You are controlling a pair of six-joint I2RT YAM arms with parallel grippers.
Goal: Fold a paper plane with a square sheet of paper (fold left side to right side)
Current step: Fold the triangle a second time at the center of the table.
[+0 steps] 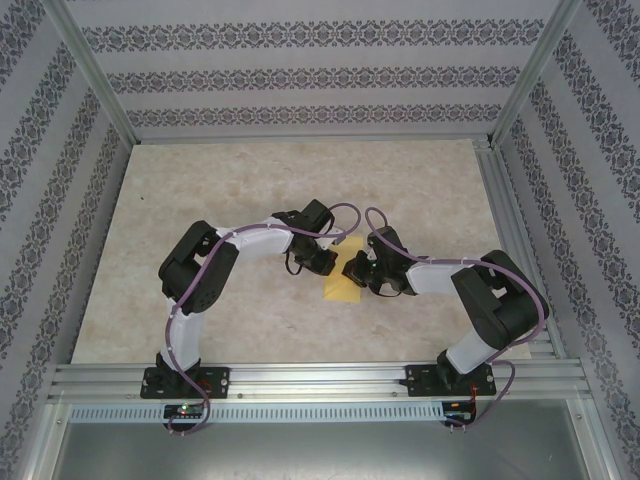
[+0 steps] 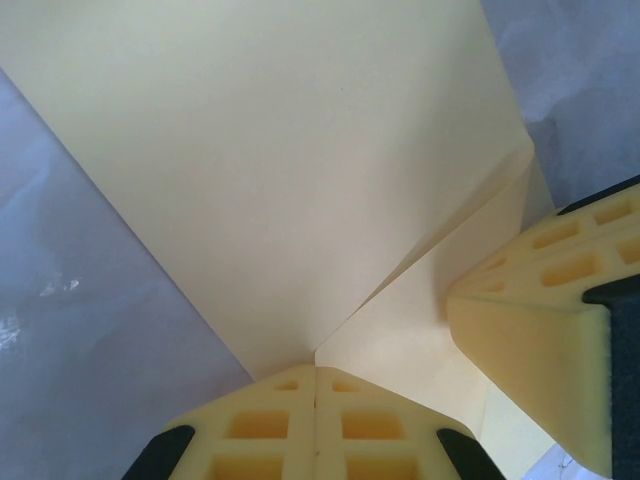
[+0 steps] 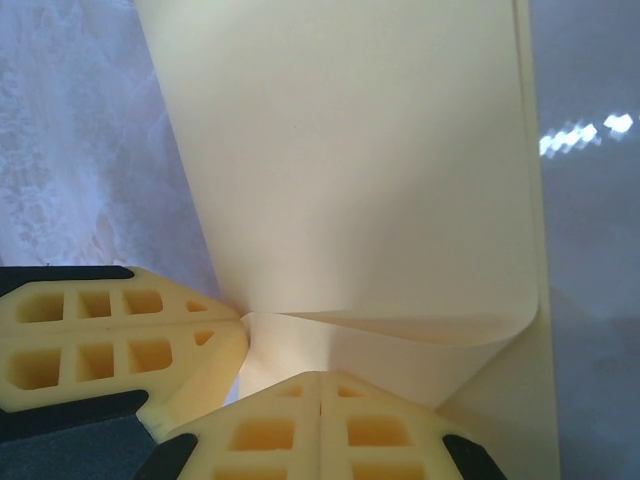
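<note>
1. Your left gripper (image 2: 316, 385) was clamped tight. Its yellow pads met along a single seam, and a crease in the square sheet of paper (image 2: 300, 150) ran straight into that seam, so you were pinching the sheet at the fold.
2. Your right gripper (image 3: 320, 388) was likewise closed hard on the sheet, at the spot where a lifted layer curled over and came down to its tips.
3. Just beside each pair of tips you had the other gripper. In the left wrist view, the right one's fingers (image 2: 540, 330) pressed against the lower flap. In the right wrist view, the left one's fingers (image 3: 110, 345) reached in from the left, their tip touching the sheet near the curl.
4. Beyond the fingers, the sheet spread out as a broad, plain, pale yellow face with a second layer folded beneath it.
5. Seen from above, you had the sheet near the middle of the table (image 1: 200, 200), between the two grippers, with a flat part lying toward the near edge.
6. Farther back, the beige marbled tabletop ran on to the patterned walls (image 1: 320, 75) and the aluminium posts (image 1: 90, 70).
</note>
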